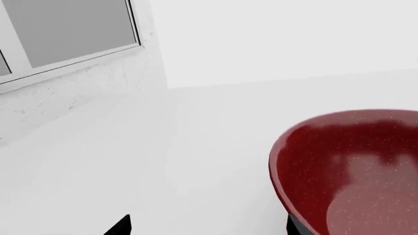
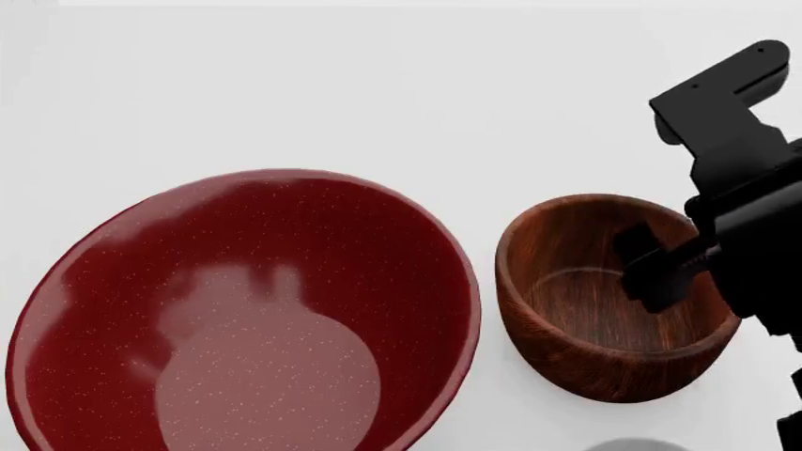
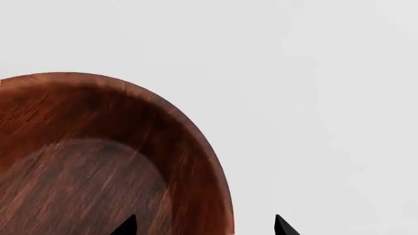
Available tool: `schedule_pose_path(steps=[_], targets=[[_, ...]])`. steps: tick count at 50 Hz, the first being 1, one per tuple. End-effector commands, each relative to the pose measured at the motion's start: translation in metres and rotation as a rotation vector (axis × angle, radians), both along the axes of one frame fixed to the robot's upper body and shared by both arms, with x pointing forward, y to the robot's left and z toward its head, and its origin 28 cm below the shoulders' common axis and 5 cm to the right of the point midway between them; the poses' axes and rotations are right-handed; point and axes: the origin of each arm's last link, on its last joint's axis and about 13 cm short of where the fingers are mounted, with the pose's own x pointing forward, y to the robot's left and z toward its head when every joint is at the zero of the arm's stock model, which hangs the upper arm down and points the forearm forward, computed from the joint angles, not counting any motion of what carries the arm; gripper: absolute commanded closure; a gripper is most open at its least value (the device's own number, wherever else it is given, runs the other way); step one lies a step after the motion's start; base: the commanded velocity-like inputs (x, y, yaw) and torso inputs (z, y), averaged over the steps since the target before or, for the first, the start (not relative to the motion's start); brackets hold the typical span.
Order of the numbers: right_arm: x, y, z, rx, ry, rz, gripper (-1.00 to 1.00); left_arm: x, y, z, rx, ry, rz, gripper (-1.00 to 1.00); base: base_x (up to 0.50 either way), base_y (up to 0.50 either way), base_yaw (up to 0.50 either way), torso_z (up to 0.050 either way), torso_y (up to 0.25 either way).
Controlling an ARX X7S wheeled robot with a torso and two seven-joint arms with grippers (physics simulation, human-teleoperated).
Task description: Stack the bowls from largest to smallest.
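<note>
My right hand (image 3: 203, 226) straddles the brown bowl (image 2: 611, 296) rim, fingers spread, unclenched; red bowl (image 2: 244, 319) just beside; left hand's state I cannot tell.

A large, wide glossy bowl (image 2: 251, 319) is deep red, flecked with tiny pale speckles and a pinkish sheen inside. Beside it, a medium round wooden bowl (image 2: 602, 310) shows reddish-brown streaked grain. Both sit on a plain white tabletop (image 2: 376, 85), and the robot's right gripper (image 2: 664, 268) is matte black.
</note>
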Motion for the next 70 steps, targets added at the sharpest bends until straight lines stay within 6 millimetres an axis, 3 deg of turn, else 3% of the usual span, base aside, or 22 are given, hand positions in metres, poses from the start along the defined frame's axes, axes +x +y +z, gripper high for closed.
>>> schedule_pose_path(steps=[1,8,13,14,27,35,45,56,63,70], targets=[[0.02,0.007,-0.026,0.013,0.079,-0.013,-1.0,-0.001,0.0,0.0,-0.024,0.004,-0.014,-1.0,0.0,0.0,0.0,0.0,0.0],[0.025,0.007,-0.046,0.015,0.118,-0.034,-1.0,-0.002,0.0,0.001,-0.021,0.005,-0.008,-1.0,0.0,0.0,0.0,0.0,0.0],[0.025,0.007,-0.044,0.035,0.11,-0.045,-1.0,-0.002,0.0,0.002,-0.022,0.006,-0.004,-1.0,0.0,0.0,0.0,0.0,0.0],[0.026,0.008,-0.042,0.05,0.078,-0.057,1.0,-0.003,0.001,0.002,-0.021,0.007,-0.005,-1.0,0.0,0.0,0.0,0.0,0.0],[0.026,-0.001,-0.007,0.148,-0.049,-0.125,1.0,-0.001,0.0,0.001,-0.02,0.006,-0.01,-1.0,0.0,0.0,0.0,0.0,0.0],[0.026,-0.004,0.036,0.213,-0.193,-0.142,1.0,-0.002,0.0,0.003,-0.018,0.0,-0.009,-1.0,0.0,0.0,0.0,0.0,0.0],[0.022,0.007,0.087,0.318,-0.35,-0.132,1.0,-0.001,0.0,0.004,-0.017,-0.005,-0.002,-1.0,0.0,0.0,0.0,0.0,0.0],[-0.008,0.035,0.143,0.482,-0.421,-0.028,1.0,-0.01,0.002,0.005,-0.017,-0.011,0.002,-1.0,0.0,0.0,0.0,0.0,0.0],[-0.019,0.057,0.155,0.511,-0.401,0.076,1.0,-0.014,0.005,0.005,-0.015,-0.01,0.015,-1.0,0.0,0.0,0.0,0.0,0.0],[-0.035,0.077,0.133,0.469,-0.313,0.174,1.0,-0.013,0.003,0.003,-0.021,-0.006,0.009,-1.0,0.0,0.0,0.0,0.0,0.0]])
